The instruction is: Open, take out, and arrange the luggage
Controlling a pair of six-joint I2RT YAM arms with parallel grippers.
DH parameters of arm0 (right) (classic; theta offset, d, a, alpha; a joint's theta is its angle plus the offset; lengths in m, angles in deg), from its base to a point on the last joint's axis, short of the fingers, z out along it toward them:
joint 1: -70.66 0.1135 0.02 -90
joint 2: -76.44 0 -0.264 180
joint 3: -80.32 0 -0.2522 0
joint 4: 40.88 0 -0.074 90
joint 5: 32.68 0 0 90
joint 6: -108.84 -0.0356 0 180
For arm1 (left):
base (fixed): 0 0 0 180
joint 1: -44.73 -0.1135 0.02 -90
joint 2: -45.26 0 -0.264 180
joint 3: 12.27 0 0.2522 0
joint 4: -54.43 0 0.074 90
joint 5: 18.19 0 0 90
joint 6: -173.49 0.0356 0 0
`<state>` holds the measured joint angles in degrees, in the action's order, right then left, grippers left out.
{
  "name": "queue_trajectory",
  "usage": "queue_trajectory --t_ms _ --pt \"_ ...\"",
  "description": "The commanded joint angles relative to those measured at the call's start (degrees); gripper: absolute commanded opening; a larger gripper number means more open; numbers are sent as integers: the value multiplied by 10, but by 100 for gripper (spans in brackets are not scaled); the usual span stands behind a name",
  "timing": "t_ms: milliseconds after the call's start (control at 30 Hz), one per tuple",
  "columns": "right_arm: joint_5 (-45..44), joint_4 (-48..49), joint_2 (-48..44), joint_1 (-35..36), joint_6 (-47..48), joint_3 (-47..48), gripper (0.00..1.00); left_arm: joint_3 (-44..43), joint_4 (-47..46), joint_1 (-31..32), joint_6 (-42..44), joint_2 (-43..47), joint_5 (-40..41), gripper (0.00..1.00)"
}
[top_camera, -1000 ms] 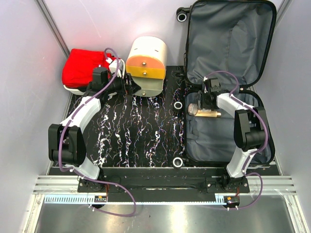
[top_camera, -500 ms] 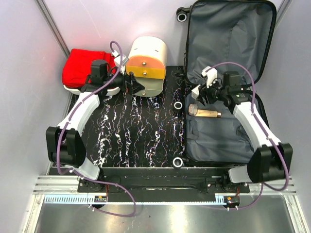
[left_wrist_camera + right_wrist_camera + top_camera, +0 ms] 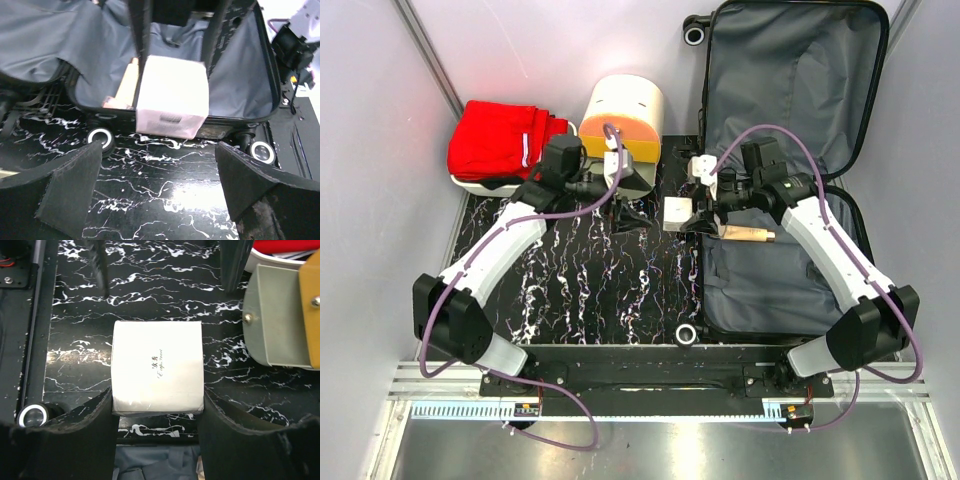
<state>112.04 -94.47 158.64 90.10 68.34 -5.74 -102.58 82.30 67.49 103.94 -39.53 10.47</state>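
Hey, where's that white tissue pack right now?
Top view: the white tissue pack sits in the jaws of the right gripper over the black marbled table, just left of the open luggage, with the open left gripper beside it.

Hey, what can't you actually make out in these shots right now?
- Print on the white pack, right wrist view: too small to read.
- Tan tube, top view: one end hidden by the right gripper.
- Luggage floor, top view: partly covered by the right arm.

Right hand (image 3: 691, 220) around white packet (image 3: 676, 212)
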Motion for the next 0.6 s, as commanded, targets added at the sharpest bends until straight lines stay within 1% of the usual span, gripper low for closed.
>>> queue_trajectory --t_ms 0,100,333,433,500,567 --pt "26 -38 10 30 41 56 11 -33 59 32 122 6 1 99" --pt "13 -38 12 39 42 55 10 -38 87 45 145 7 -4 99" --pt "-3 -31 18 53 32 60 10 -44 95 71 141 -4 3 98" --pt "-4 -24 18 58 32 57 10 -35 60 77 110 -4 6 97" --pt "-6 -23 19 59 28 57 10 -21 13 81 79 2 15 96" --pt "-7 -18 21 59 21 56 10 -11 -38 83 41 5 21 91"
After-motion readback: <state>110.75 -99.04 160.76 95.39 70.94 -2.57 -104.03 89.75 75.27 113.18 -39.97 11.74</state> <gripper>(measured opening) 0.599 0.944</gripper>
